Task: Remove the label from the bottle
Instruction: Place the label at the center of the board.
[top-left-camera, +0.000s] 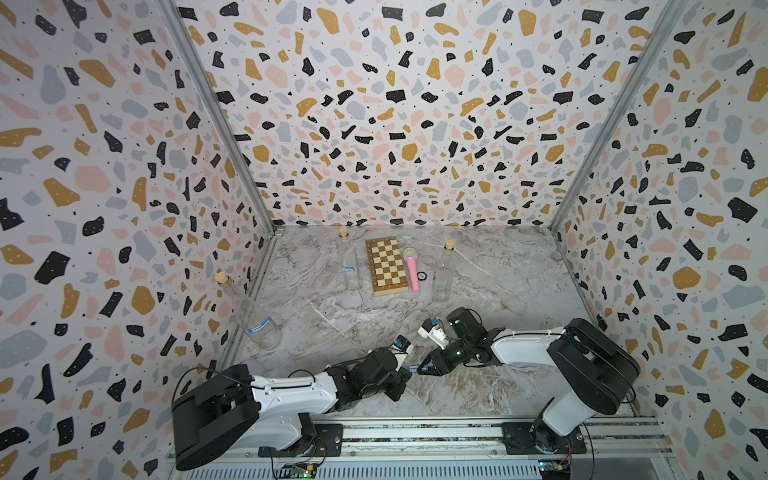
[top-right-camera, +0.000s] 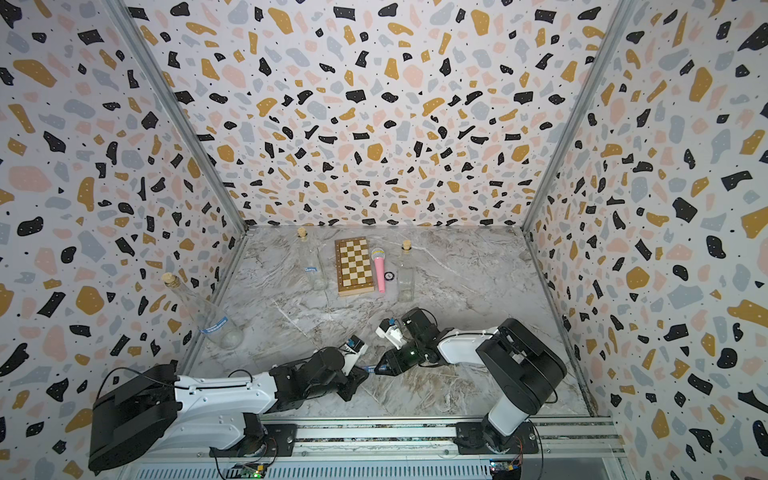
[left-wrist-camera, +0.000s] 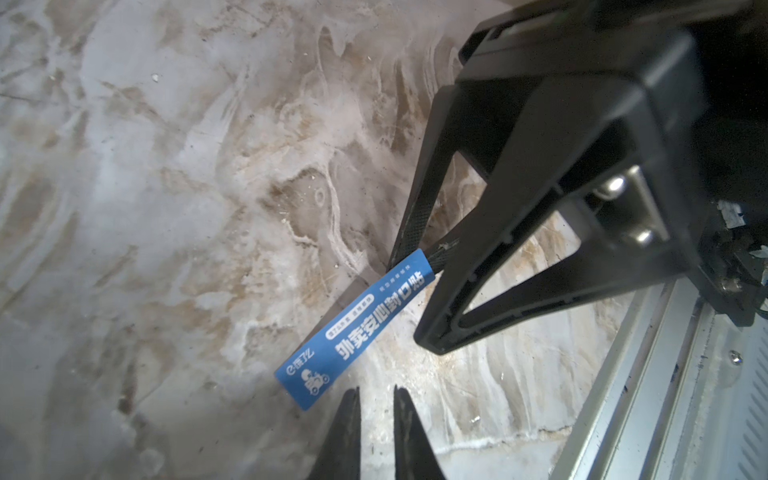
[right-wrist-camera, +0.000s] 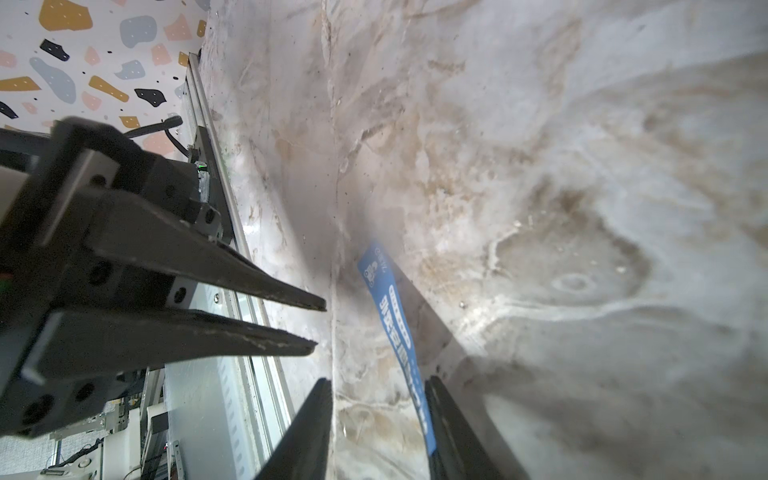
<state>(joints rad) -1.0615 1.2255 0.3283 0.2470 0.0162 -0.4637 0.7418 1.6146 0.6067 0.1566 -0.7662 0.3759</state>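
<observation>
A blue label strip (left-wrist-camera: 353, 328) hangs just above the marble table, one end stuck to the inner face of a finger (right-wrist-camera: 446, 411) of my right gripper (right-wrist-camera: 379, 380), whose jaws stand apart. My left gripper (left-wrist-camera: 376, 390) is open by a narrow gap with nothing in it, its tips just beside the strip's free end. In both top views the two grippers (top-left-camera: 406, 376) (top-left-camera: 422, 369) meet near the table's front. A clear corked bottle (top-left-camera: 444, 274) without a label stands at the back. Two other bottles (top-left-camera: 249, 316) (top-left-camera: 350, 266) carry blue labels.
A folded chessboard (top-left-camera: 386, 266), a pink microphone (top-left-camera: 412, 270) and a small round black disc (top-left-camera: 423, 275) lie at the back between the bottles. A metal rail (top-left-camera: 415, 432) runs along the front edge. Patterned walls close three sides.
</observation>
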